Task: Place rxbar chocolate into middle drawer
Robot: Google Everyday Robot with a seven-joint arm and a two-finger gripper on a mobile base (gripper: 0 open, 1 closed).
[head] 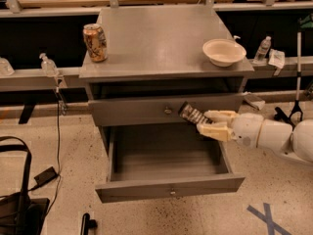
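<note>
My gripper (208, 123) comes in from the right and is shut on the rxbar chocolate (191, 114), a dark bar with pale lettering. It holds the bar tilted in front of the upper, partly open drawer, above the right rear part of the open middle drawer (166, 158). The middle drawer is pulled far out; its grey inside shows nothing in it, and its front carries a small round knob (172, 192).
An orange-patterned can (95, 42) stands at the cabinet top's left edge and a white bowl (223, 51) at its right. The partly open upper drawer (146, 111) has a knob. A black bag (17, 199) and cables lie on the floor at left.
</note>
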